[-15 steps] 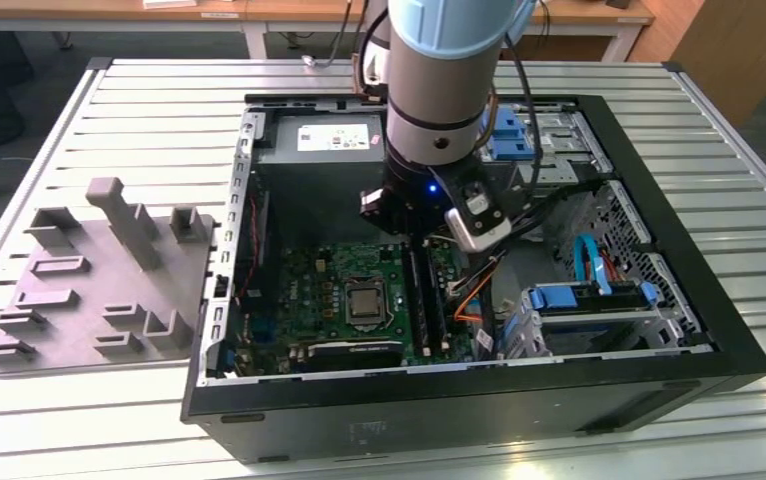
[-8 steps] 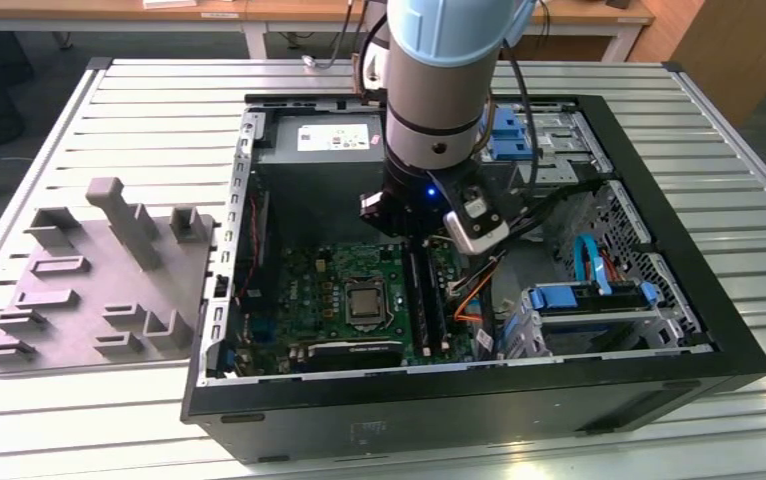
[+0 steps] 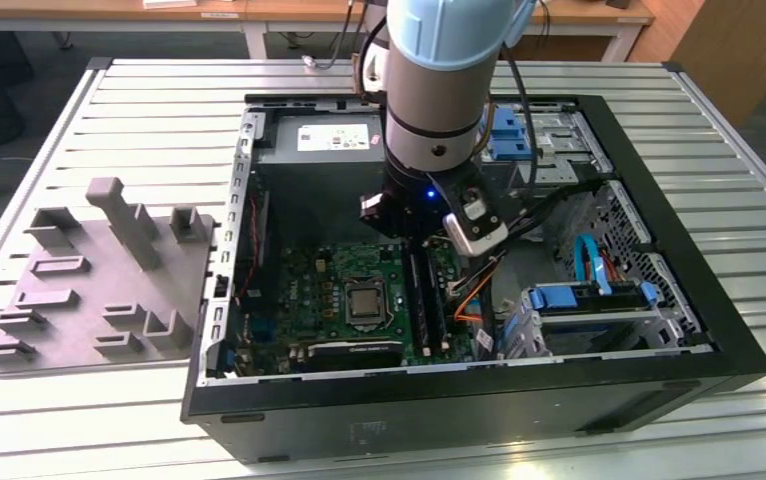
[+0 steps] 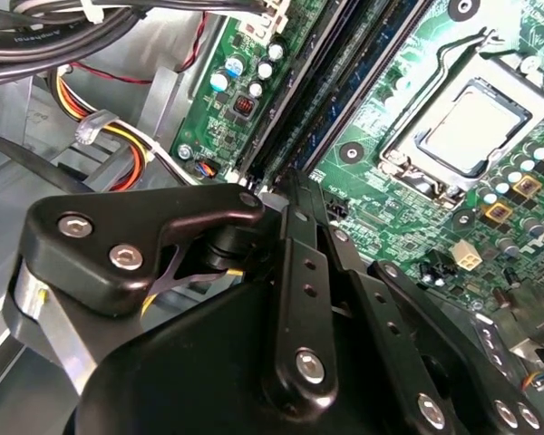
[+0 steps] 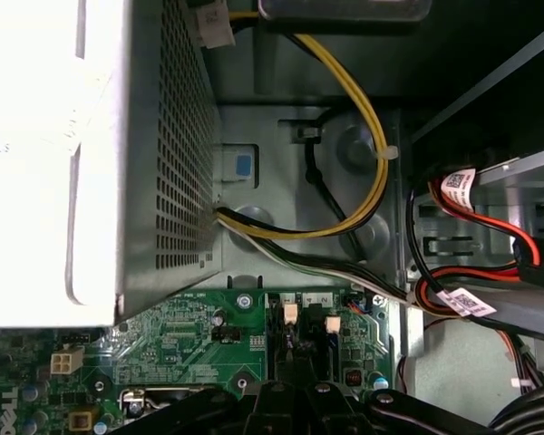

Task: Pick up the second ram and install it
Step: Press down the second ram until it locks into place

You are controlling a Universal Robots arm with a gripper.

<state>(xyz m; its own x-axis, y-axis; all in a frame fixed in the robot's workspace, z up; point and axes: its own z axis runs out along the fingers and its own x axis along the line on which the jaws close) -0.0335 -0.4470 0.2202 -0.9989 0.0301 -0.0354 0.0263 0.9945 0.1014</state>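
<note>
Exterior view
Arm: reaches down into the open computer case [image 3: 223,300], which lies on a slatted table [image 3: 156,100].
Gripper [image 3: 414,238]: low over the motherboard [image 3: 303,290], at the far end of the long black memory slots [image 3: 419,292].
Holder block [image 3: 90,280]: grey, on the table to the exterior view's left of the case, well apart from the gripper.
Second ram: not told apart from the dark slots here.

Second wrist view
Second ram [image 4: 337,89]: a narrow blue-green strip standing on edge in the slots; which of the neighbouring strips it is cannot be told.
Long axis: along the slots, parallel to the processor socket [image 4: 471,127] beside it, pointing away from the gripper.
Gripper [image 4: 286,181]: fingers [image 4: 299,263] drawn together, tips directly over the near end of the strip; contact cannot be confirmed.
Cables [image 4: 118,136]: red, yellow and black, on the other side of the slots from the socket.

First wrist view
Gripper [image 5: 295,391]: just beside the slot ends with their white latches [image 5: 290,314].
Power supply housing [image 5: 163,136]: perforated grey metal beyond the board edge, yellow cable [image 5: 363,118] looping past it.
</note>
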